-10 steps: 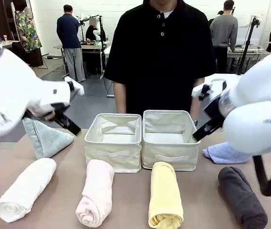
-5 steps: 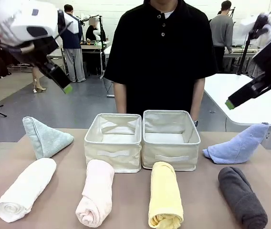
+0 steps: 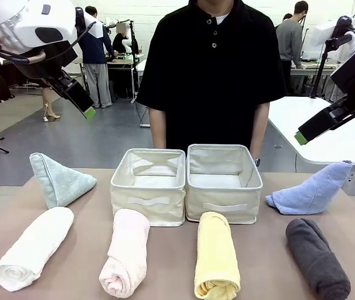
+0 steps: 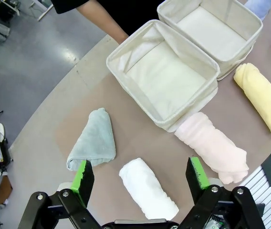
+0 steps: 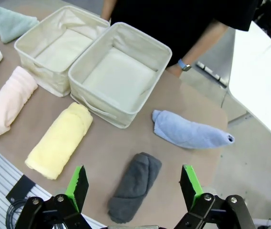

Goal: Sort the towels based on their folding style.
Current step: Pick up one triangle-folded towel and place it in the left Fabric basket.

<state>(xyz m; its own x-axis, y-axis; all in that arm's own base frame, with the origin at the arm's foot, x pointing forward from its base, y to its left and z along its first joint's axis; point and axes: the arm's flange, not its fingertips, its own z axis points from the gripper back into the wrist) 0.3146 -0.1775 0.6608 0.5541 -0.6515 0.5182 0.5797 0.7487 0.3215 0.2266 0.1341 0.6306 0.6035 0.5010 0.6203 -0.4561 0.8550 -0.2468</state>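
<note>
Left end effector [image 4: 140,174] and right end effector [image 5: 133,183] hung released, empty, over the tabletop [image 3: 265,262]. Four rolled towels [image 3: 126,252] lay before the bins [image 3: 149,200]; two cone towels [image 3: 59,181] flanked them. Judged soft, light, compressible: pinch rolls mid-length.

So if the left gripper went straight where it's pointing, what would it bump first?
Most likely the left bin or the bare table just beside it: in the wrist view they lie ahead of the open fingers of the left gripper, nothing in the way. Depth is hard to judge, though.
</note>
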